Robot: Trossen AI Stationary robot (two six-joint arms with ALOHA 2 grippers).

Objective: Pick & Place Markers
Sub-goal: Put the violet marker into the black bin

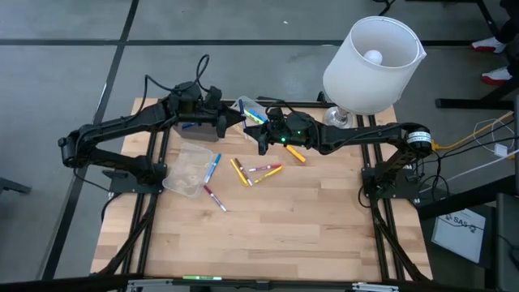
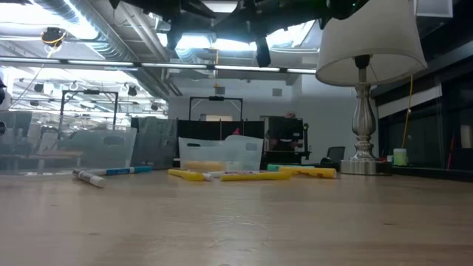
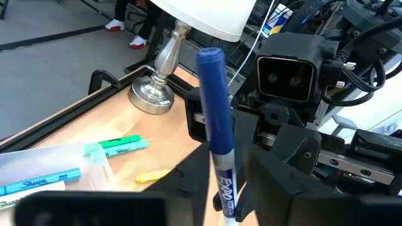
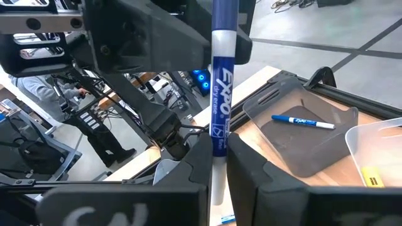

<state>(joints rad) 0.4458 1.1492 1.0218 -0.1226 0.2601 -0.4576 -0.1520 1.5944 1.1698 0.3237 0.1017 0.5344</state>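
Note:
A blue-capped white marker (image 3: 212,107) stands upright in the air between my two grippers, which meet over the table's far middle. My left gripper (image 1: 240,120) comes from the left and my right gripper (image 1: 261,134) from the right; only the right is shut on this marker (image 4: 220,94), the left is still closing. Loose markers lie flat on the wood: a blue one (image 1: 212,166), a yellow one (image 1: 240,172), a pink one, another yellow one (image 1: 266,170), an orange one (image 1: 295,154) and a pink-tipped one (image 1: 216,197). Green and blue markers (image 1: 255,115) lie in a clear container below the grippers. My left gripper (image 3: 225,204) is closing around the marker's white barrel at its printed part (image 3: 225,182), level from the table's left, fingers across it. The marker stands upright, cap up, lifted clear. My right gripper (image 4: 218,172) pinches the white barrel below the print (image 4: 218,154), level from the right, fingers across it.
A clear tub (image 1: 188,169) sits left of the loose markers. A grey tray (image 4: 308,135) under the left arm holds one blue marker (image 4: 301,121). A white-shaded lamp (image 1: 369,65) with a silver base (image 3: 154,94) stands at the far right. The near half of the table is bare wood (image 1: 268,235).

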